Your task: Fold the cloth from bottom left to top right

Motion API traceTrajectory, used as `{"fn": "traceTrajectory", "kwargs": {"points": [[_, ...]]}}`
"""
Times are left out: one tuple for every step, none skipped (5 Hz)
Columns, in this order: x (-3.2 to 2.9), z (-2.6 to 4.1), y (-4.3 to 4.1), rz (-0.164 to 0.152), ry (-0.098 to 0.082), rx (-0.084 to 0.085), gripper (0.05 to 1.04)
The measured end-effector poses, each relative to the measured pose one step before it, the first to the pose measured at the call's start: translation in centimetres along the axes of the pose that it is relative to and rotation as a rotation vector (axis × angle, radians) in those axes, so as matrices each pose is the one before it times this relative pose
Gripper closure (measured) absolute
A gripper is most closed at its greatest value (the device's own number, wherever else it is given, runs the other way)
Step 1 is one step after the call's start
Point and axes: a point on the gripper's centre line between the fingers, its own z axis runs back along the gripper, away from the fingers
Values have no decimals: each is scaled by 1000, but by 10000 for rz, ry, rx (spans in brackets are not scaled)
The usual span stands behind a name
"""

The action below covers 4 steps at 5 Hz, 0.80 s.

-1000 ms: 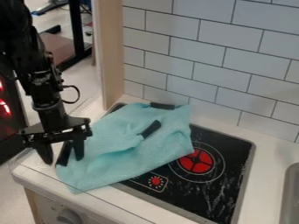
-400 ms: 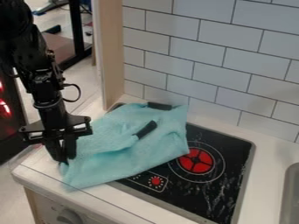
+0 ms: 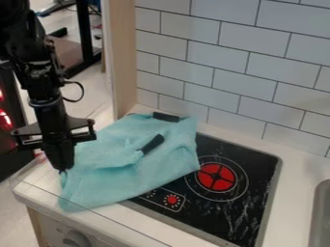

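We find claw [image 3: 61, 168] closed on cloth [image 3: 116, 182] at its left edge; no fold across yet. Grasp done, we judge; carry to top right remains.

Arm [image 3: 37, 62]: black overall, built of chunky, angular segments
Joints: bulky and uneven in outline, with small pale glints on the dark housings
Cable [image 3: 82, 90]: thin, black, bowed out from the side of the forearm in a rounded loop
Collar [image 3: 45, 103]: a rounded band with a greyish sheen, circling the narrower lower section
Gripper [image 3: 62, 170]: black, with a wide crossbar [image 3: 78, 133] flaring at its ends
Fingers [image 3: 61, 157]: two, black, thick, tapering downward
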Motion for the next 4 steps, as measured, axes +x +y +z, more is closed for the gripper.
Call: {"fn": "traceTrajectory", "kwargs": {"points": [[-122,1886,-790,116,-159,-414,1025],[113,1961,-1821,64,44,-604,1026],[-272,1382,-3323,-402,47,-548,1026],[-358,261,-3252,-400,24,-399,1026]]}}
